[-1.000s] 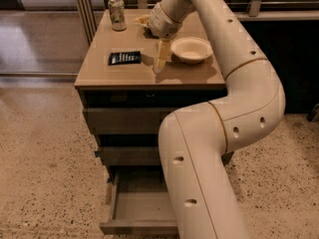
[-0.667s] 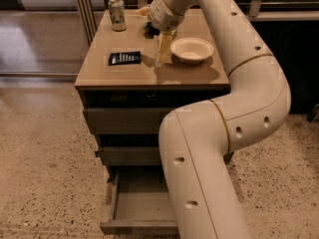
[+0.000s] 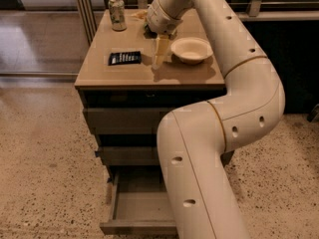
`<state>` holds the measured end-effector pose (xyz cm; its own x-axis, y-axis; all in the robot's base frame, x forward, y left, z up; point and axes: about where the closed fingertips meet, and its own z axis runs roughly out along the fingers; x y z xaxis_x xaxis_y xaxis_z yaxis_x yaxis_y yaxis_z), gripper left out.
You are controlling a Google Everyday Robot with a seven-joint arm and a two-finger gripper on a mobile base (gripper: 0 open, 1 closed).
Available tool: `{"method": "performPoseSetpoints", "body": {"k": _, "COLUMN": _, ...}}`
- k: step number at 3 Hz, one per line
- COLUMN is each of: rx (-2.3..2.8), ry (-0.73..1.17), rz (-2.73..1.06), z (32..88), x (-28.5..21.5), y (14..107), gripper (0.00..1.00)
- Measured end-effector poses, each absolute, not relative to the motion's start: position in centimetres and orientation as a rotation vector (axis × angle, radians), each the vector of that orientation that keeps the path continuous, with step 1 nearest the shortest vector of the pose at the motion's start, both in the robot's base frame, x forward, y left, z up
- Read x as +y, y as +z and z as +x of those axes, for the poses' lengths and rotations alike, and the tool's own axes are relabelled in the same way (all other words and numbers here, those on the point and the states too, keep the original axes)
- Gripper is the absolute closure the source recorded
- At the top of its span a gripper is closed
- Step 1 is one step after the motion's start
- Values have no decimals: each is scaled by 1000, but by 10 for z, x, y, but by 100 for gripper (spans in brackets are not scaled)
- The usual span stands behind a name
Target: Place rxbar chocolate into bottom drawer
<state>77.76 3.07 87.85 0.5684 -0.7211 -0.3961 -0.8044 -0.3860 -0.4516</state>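
The tool [image 3: 158, 59] hangs over the bench [image 3: 114, 76], pointing down. It is between the chocolate bar [image 3: 124, 58] and the bowl [image 3: 192, 49], and closer to the bowl's left rim. Compared with a second ago, its tip sits slightly higher above the wood and the wrist is drawn a touch toward the back of the bench. The change is small, and the big pale arm [image 3: 239, 108] curves through the right half of the view much as before. The tool is open. It carries nothing that shows, and it is apart from the bar.

The chocolate bar has not moved. It lies flat on the bench top left of the tool, with its white lettering facing up and its long side running across the bench. The drink can [image 3: 117, 13] stands upright at the back left corner and the bowl sits to the right, both where they were.

Below, the bottom drawer [image 3: 134, 227] is pulled out as before. Its bare floor shows, and the arm covers its right end. The two drawers above it are pushed in.
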Motion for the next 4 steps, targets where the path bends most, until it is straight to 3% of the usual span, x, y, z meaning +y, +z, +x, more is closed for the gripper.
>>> {"method": "performPoseSetpoints", "body": {"k": 4, "rx": 1182, "ry": 113, "rz": -2255, "z": 779, "x": 36, "y": 881, "gripper": 0}}
